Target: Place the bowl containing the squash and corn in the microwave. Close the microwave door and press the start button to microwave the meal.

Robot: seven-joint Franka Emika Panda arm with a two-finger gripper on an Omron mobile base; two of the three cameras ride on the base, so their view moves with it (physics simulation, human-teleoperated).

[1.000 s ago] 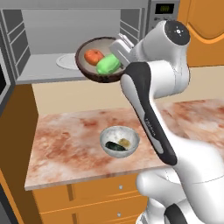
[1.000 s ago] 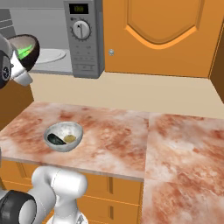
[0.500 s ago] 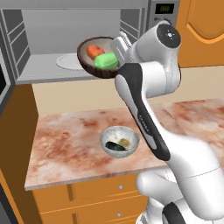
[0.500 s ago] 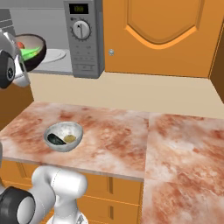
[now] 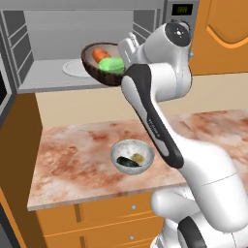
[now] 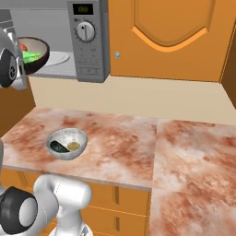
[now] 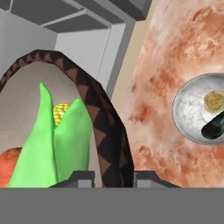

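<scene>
Hand view: the bowl's (image 7: 105, 135) rim sits between the pincer's (image 7: 113, 178) fingertips.

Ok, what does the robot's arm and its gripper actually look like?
The arm is glossy white, built of rounded links with dark grey-black joint bands, and a round dark-centred cap on its top joint. No cables show. The gripper ends in two small, dark grey, blocky finger tips.

A glossy white robot arm (image 5: 167, 111) with rounded segments, a black band along one link, and dark grey circular joint caps.
</scene>
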